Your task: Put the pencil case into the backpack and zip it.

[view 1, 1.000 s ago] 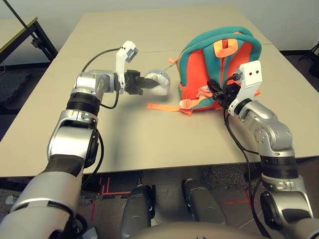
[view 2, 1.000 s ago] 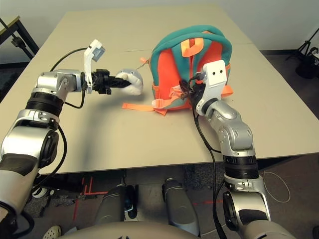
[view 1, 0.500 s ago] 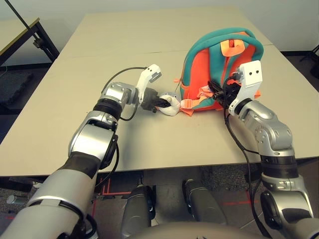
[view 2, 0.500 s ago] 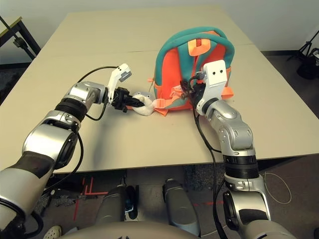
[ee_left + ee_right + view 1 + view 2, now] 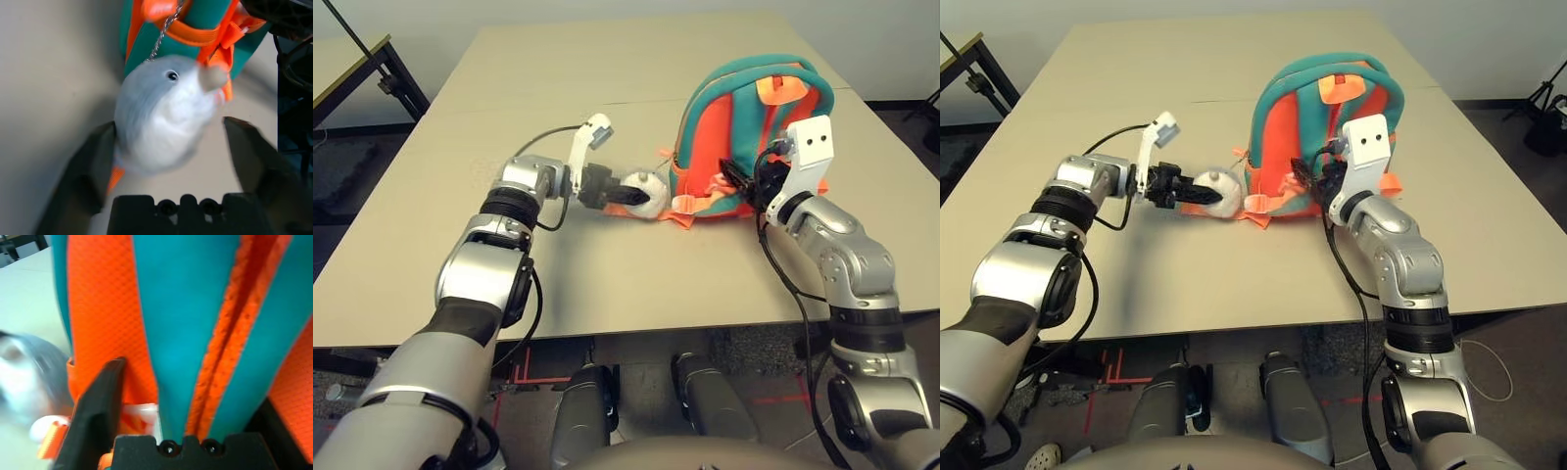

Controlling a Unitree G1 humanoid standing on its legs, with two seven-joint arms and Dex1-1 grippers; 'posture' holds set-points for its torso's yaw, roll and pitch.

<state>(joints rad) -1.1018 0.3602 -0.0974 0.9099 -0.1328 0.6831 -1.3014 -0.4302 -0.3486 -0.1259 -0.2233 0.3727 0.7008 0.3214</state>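
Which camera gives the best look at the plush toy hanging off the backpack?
The left wrist view: the plush toy fills it, with eye and chain clear, between the open fingers of the left claw. Both eye views show it small beside the backpack; the right wrist view catches only a blur.

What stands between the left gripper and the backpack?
The plush toy does. It hangs from the backpack on a small chain and sits between the open fingers of the left gripper, which points at the backpack's side. The pencil case is not in view.

Backpack [image 5: 744, 147] — woven cloth, matt; plush toy [image 5: 161, 112] — soft fleece.
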